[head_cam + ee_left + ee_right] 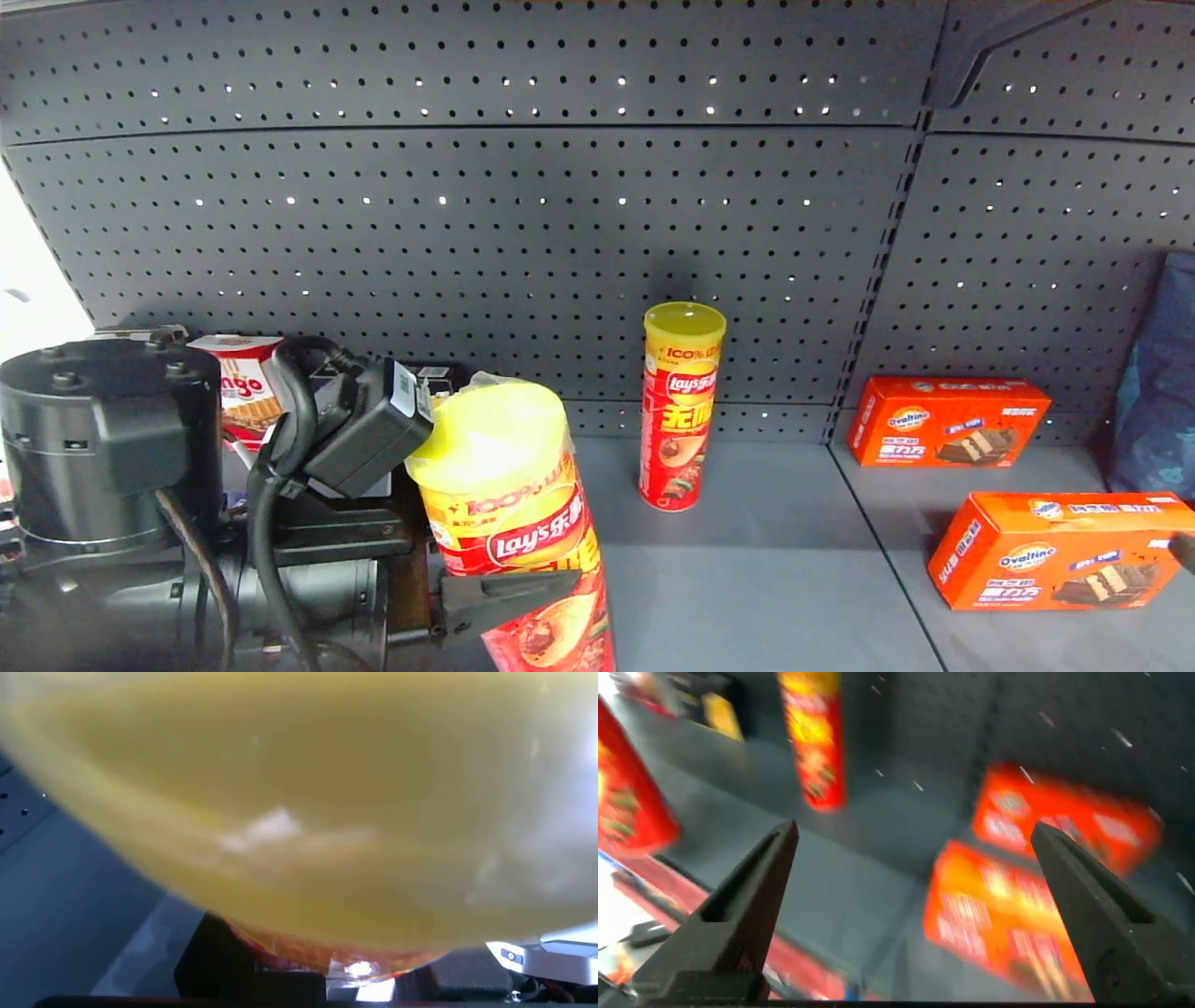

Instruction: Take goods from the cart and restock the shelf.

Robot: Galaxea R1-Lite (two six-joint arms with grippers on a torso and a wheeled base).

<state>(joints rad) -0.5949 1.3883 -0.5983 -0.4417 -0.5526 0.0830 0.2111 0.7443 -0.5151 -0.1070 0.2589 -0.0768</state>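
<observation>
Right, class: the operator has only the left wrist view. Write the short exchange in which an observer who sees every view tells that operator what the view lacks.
Operator: What is this yellow thing against my lens?
Observer: The lid end of the held chip can; the left pincer is shut on its red body.
Operator: Is anything stocked on the shelf ahead?
Observer: Yes, a standing chip can is upright on the shelf, close to the pegboard back panel.
</observation>
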